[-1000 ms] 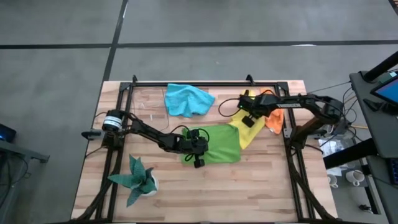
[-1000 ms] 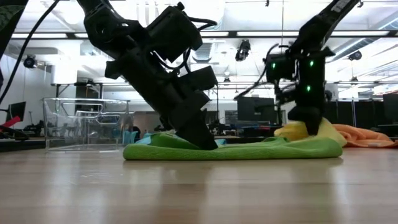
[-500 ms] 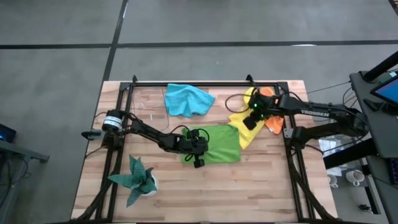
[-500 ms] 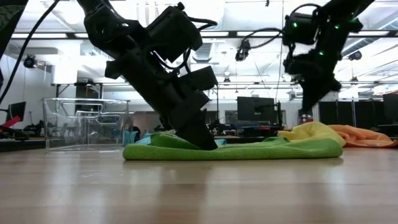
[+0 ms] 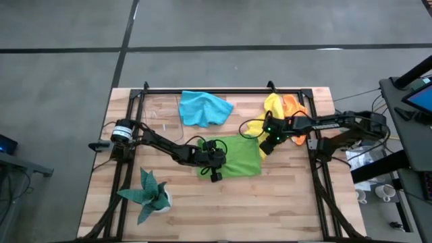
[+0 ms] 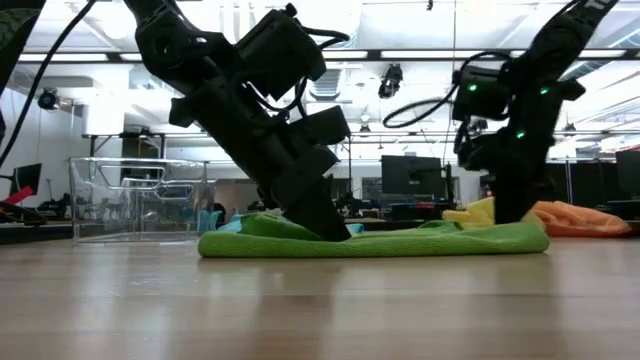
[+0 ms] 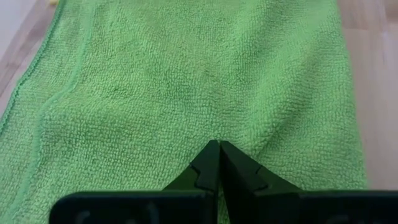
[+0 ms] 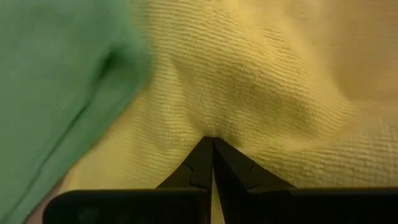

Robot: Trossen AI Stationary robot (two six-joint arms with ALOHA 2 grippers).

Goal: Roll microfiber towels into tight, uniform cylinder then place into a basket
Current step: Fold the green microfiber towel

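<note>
Overhead, the soft, limp green towel (image 5: 237, 156) lies flat mid-table; I judge an edge pinch best. Left gripper (image 5: 214, 168) presses its left half, fingers together; right gripper (image 5: 268, 143), likewise closed, dips onto the yellow towel (image 5: 273, 106) just beside it. Low down, the basket (image 6: 135, 198) stands beyond the green towel's left end.

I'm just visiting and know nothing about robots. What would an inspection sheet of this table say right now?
Surface: wooden table, inside a black frame.
Job's things: green towel flat; yellow towel and orange towel bunched together; blue towel crumpled; clear basket holds no towel.
Clutter: potted plant.
Grippers: left gripper shut, pressing the green towel; right gripper shut, tip on the yellow towel.
Cables: black cable looping by the right arm.
Surroundings: grey floor, monitors behind.
</note>
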